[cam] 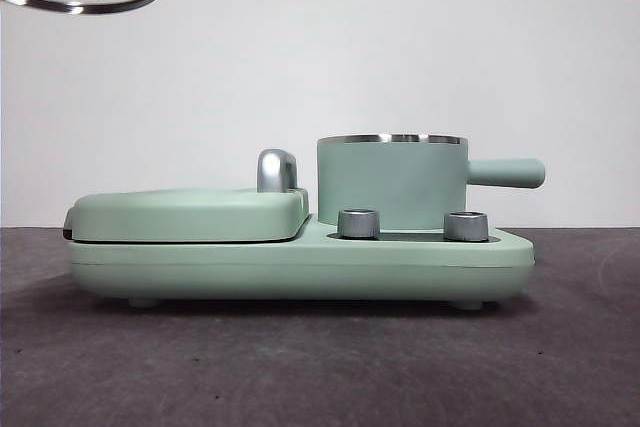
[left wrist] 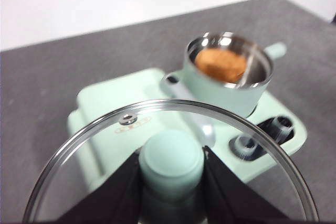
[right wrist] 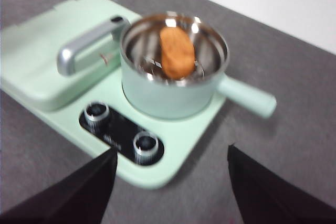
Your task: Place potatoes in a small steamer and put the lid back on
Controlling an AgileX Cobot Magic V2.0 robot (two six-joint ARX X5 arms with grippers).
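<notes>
We see the left gripper (left wrist: 171,174) clamping the lid (left wrist: 105,145) by its knob, high left of the small steamer (cam: 390,182); the potato (right wrist: 176,52) lies inside. The right gripper (right wrist: 170,187) hangs wide apart, empty. The griddle cover (cam: 190,215) lies beside.

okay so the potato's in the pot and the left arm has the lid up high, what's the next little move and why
Probably carry the lid across until it is above the small steamer, then lower it. The left gripper holds it by the knob high and off to the side, the potato is already inside, and the right gripper is open and empty.
</notes>
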